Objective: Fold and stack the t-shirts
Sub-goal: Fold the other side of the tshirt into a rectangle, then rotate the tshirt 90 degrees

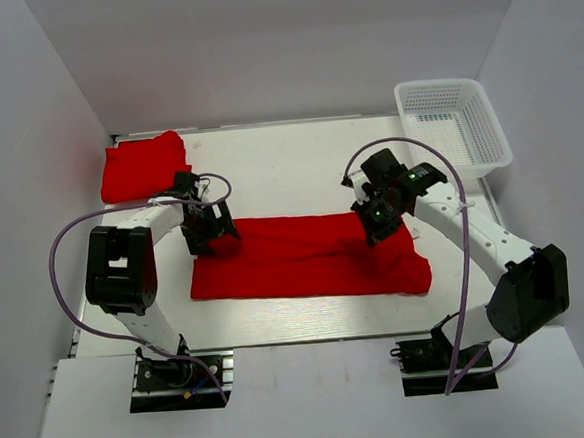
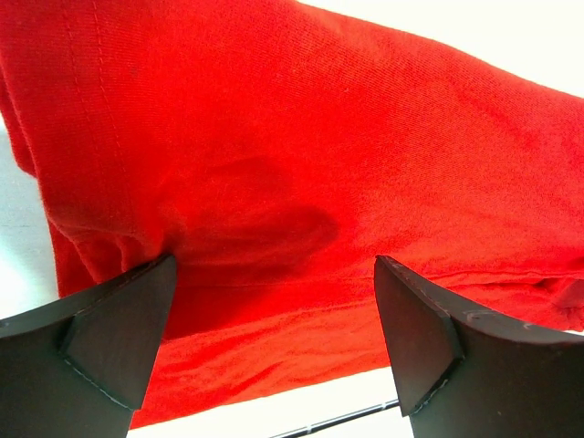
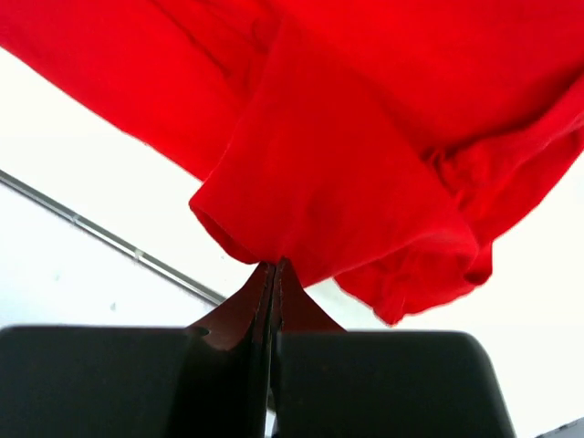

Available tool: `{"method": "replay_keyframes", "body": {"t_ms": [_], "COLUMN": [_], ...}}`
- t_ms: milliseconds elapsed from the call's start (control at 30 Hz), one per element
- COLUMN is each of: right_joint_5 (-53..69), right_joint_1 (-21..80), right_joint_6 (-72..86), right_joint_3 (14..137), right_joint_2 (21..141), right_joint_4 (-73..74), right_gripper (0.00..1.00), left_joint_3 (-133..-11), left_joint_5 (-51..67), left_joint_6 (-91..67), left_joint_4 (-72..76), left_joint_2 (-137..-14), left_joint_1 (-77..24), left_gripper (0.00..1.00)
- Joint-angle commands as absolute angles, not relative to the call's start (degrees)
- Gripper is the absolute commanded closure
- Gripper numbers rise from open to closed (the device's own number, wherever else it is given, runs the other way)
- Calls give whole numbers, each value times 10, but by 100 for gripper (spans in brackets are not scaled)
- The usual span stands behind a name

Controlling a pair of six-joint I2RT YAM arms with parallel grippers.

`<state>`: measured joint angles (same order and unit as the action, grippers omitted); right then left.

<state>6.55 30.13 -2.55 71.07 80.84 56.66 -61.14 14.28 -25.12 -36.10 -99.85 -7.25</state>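
A bright red t-shirt (image 1: 305, 258) lies as a long band across the middle of the table. A second red t-shirt (image 1: 143, 165) sits folded at the back left. My left gripper (image 1: 213, 235) hovers open over the band's left end, and the cloth (image 2: 301, 137) spreads below its gripper (image 2: 274, 266) with nothing between the fingers. My right gripper (image 1: 380, 225) is at the band's right end. In the right wrist view the gripper (image 3: 274, 266) is shut, pinching a fold of the t-shirt (image 3: 365, 146) that rises to its tips.
A white mesh basket (image 1: 453, 123) stands at the back right corner. White walls close in the table on the left, the back and the right. Purple cables loop from both arms. A thin seam (image 3: 109, 239) crosses the tabletop.
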Motion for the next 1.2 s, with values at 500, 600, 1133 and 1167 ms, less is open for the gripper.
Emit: {"method": "replay_keyframes", "body": {"t_ms": [500,600,1133,1167], "right_joint_5": [163,182,149,149], "right_joint_1": [335,344,349,348], "right_joint_6": [-51,-60,-17,9], "right_joint_3": [699,699,738,737], "right_joint_2": [897,911,868,867], "right_joint_4": [607,606,533,524], "right_gripper": [100,99,10,10], "left_joint_3": [-626,-631,-674,-674], "left_joint_5": [81,67,40,34], "left_joint_6": [-242,-242,-242,-242], "left_joint_4": [-361,-373,-389,-389], "left_joint_2": [-1017,-1017,-1023,-1023], "left_joint_1": [-67,-62,-62,-62], "left_gripper": [0,0,0,0]}}
